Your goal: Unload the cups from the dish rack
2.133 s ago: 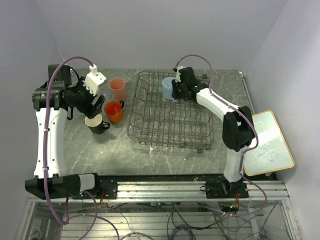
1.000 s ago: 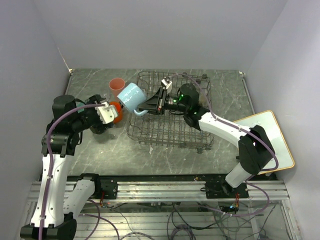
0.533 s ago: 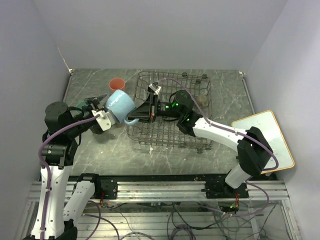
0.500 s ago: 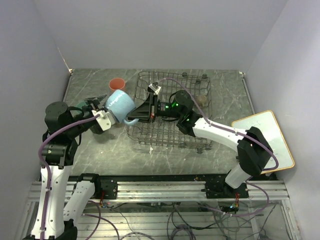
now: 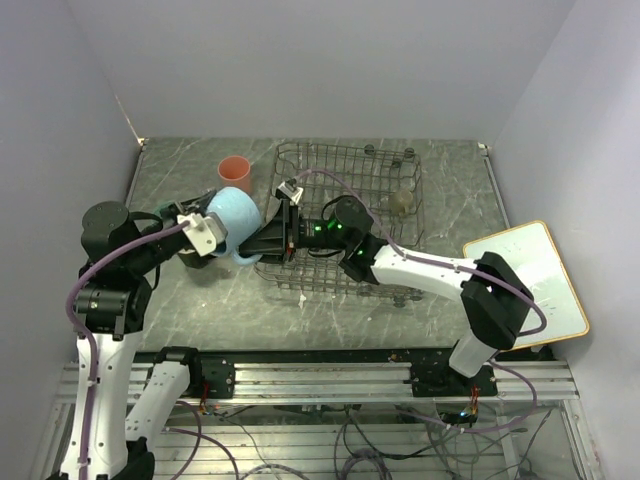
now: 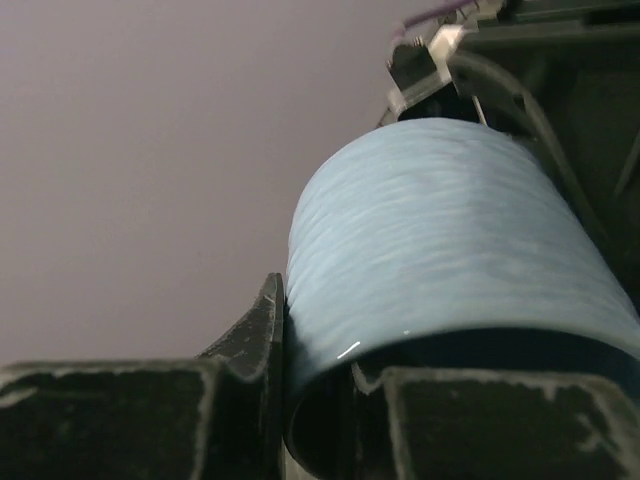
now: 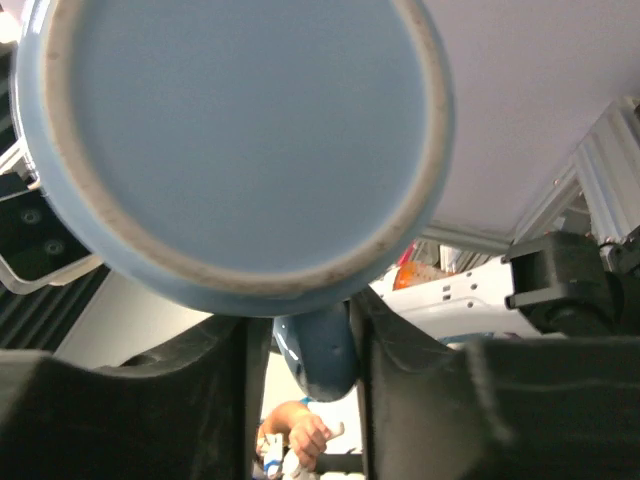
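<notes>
The large light-blue mug (image 5: 232,210) hangs in the air just left of the dish rack (image 5: 330,148), caught between both arms. The left gripper (image 6: 315,350) pinches its wall at the rim (one finger inside, one outside). The right gripper (image 7: 308,345) is opening around the handle (image 7: 312,360), with the mug's base facing that wrist camera.

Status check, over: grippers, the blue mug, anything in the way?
Left gripper shut on light-blue mug, at rim. Right gripper opening around its handle. Mug held just left of dish rack. Pink tumbler beyond, apart; nothing blocking seen.
</notes>
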